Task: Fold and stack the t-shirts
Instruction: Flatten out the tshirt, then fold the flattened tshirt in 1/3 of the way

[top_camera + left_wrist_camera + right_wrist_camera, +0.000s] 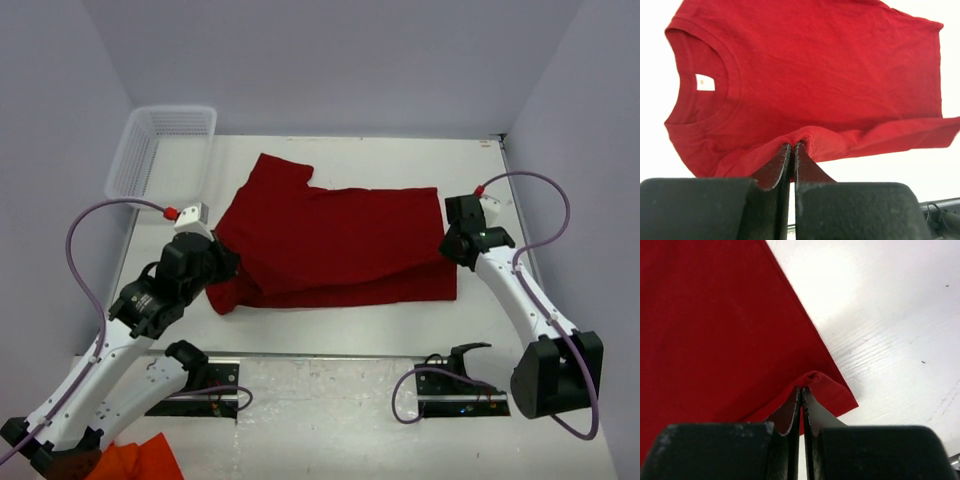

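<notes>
Left gripper (222, 263) first: my two fingers are pressed together on a ridge of the red t-shirt (340, 240), at its left end on the near side. From my left wrist I see that pinched ridge bunched up right at my fingertips (792, 146), with the rest of the t-shirt (815, 75) spread out beyond it. The round collar (720, 55) lies toward the left of that view, and a small white label (705, 82) sits inside it.

My right gripper (448, 250) is pinching the same t-shirt at its right end. In my right wrist view the fingers (802, 390) are closed on a corner of the cloth, which puckers into a small fold just above them. The t-shirt (705, 330) fills the left of that view, and bare white table (890, 315) fills the right.

From above, the t-shirt lies across the middle of the table (400, 160), between my two arms. One sleeve points toward the far side, and a second layer of cloth shows underneath along the near edge. A white mesh basket (140, 160) stands at the far left corner, apart from the t-shirt. A scrap of orange cloth (135, 462) shows by the base of my left arm.
</notes>
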{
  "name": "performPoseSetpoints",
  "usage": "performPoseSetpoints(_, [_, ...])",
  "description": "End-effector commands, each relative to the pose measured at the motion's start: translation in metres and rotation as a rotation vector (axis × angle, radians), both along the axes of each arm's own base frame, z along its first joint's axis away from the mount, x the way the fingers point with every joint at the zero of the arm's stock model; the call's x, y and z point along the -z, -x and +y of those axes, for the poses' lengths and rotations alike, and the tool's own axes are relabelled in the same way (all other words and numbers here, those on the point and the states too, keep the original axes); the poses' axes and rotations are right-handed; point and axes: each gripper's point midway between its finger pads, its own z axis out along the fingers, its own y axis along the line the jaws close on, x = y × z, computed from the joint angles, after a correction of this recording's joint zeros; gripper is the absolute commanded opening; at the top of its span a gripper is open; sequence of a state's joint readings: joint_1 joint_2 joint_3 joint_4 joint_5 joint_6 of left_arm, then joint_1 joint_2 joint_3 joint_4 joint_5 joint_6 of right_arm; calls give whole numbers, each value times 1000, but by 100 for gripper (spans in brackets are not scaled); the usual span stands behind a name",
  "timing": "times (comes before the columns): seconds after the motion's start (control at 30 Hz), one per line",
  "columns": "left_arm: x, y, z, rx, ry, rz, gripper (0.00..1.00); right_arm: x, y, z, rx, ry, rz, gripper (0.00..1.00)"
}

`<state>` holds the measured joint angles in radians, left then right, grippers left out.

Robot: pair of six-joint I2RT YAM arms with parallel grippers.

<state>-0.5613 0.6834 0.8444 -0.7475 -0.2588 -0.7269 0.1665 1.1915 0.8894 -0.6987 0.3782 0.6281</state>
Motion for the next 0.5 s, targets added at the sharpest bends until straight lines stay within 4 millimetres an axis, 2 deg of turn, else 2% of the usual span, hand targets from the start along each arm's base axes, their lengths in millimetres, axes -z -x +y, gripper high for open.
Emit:
performPoseSetpoints(0.0, [-6,-2,15,-81,-9,-22,0,-16,4,-17,85,41,-53,0])
performPoseSetpoints(0.2, [-3,-11,15,-98,-53,-8,0,-1,9,-18,96,52,12,0])
performPoseSetpoints(0.47, [10,-26,9,-98,-94,28,0,5,3,-15,79,53,48,0])
